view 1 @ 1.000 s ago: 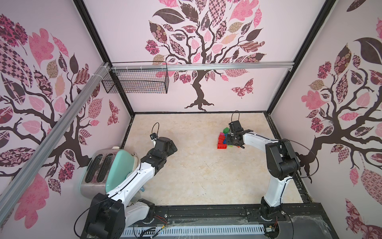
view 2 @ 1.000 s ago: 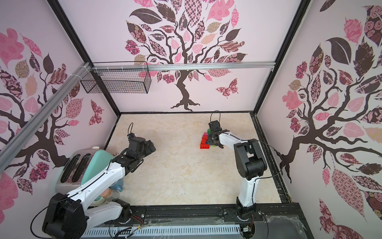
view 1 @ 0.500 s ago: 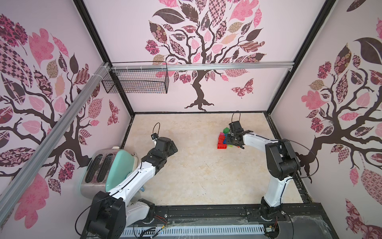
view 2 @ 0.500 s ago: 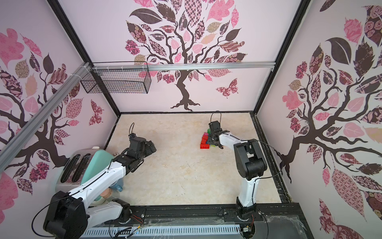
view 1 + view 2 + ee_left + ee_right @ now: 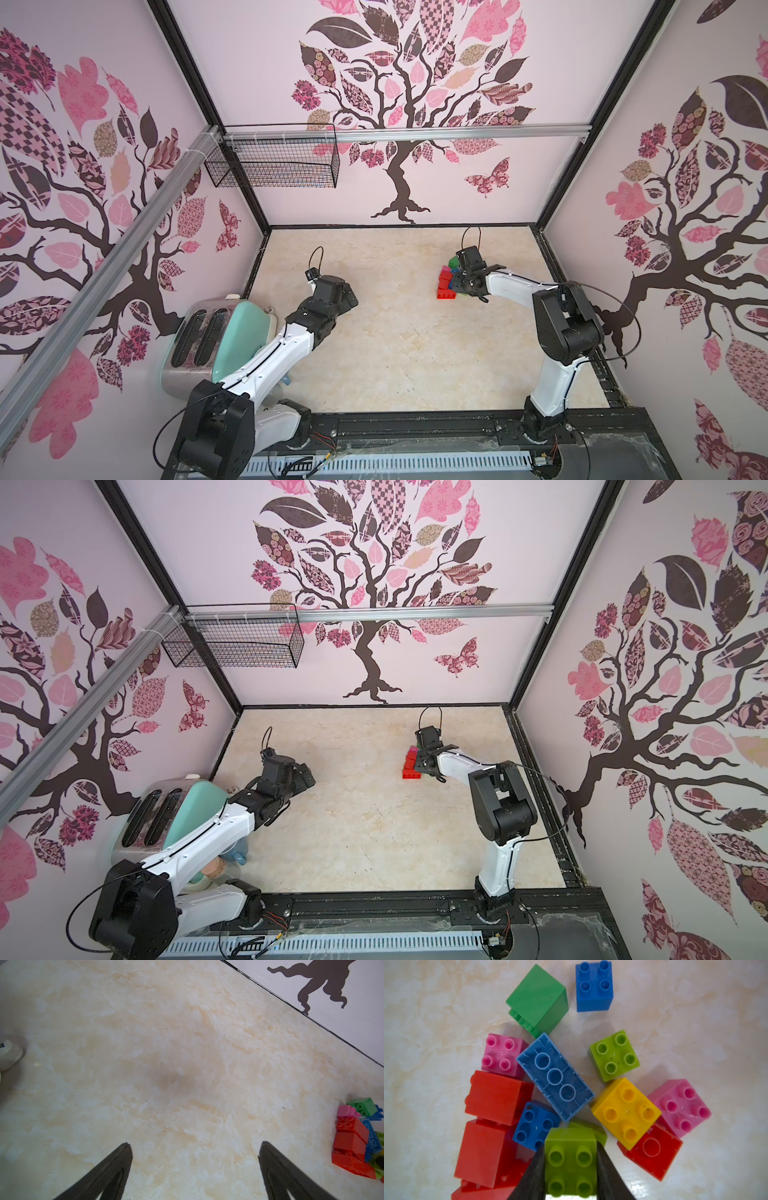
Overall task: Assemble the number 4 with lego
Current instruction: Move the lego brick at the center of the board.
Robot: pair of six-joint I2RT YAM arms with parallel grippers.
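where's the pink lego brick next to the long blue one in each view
Both top views: small pink studded plastic brick, far end of the red brick row.
Left wrist: pink brick between green plastic brick and red row.
Right wrist: pink brick between those two.
Shared landmark: red row.

lego bricks (image 5: pixel 446 294), loose cluster, mixed colours (long blue brick (image 5: pixel 554 1076) upside down), lime brick (image 5: pixel 571 1159) pinched

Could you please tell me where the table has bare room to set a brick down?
The widest bare stretch of table lies between the left end effector and the brick pile. It is crowded around the pile and beside the toaster.
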